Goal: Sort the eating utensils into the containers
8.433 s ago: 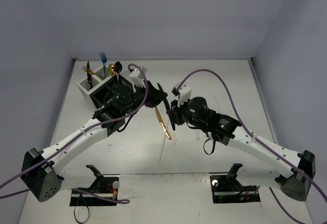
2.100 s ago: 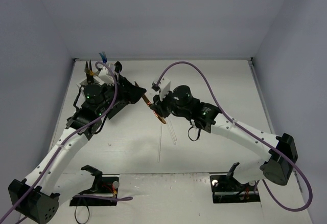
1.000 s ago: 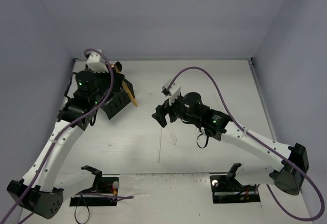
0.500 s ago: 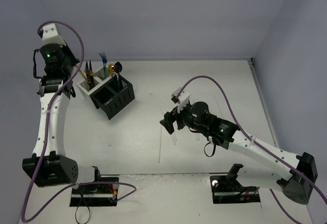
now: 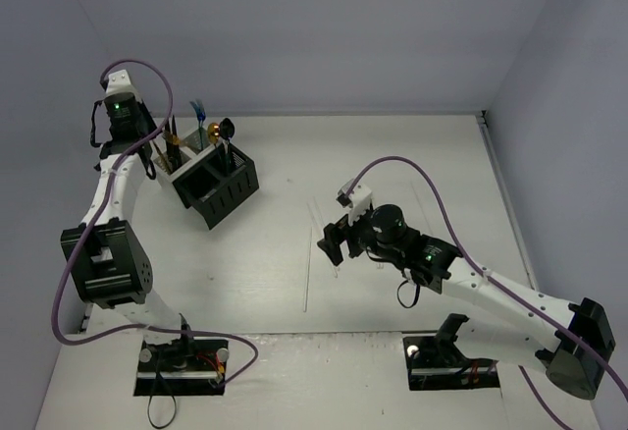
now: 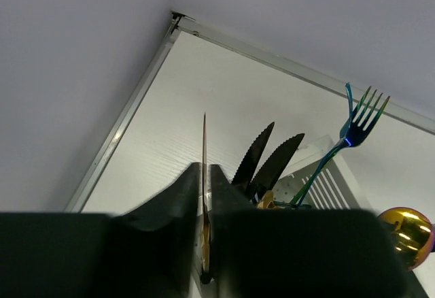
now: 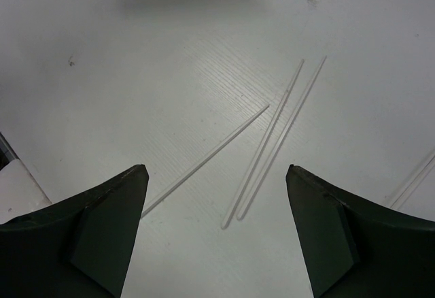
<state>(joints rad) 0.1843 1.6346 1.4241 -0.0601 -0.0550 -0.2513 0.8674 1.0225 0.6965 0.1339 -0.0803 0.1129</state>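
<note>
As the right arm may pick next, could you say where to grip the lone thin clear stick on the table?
Grip the thin clear stick mid-length, from straight above, right gripper jaws across it: it lies flat, apart from the clear pair.

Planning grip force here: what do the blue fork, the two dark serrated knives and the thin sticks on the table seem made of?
Blue fork: likely metal, with a glossy iridescent blue-green coating and bright glints. Serrated knives: matte black; plastic or coated metal, unclear. Thin sticks: probably clear plastic, since the table shows through.
</note>
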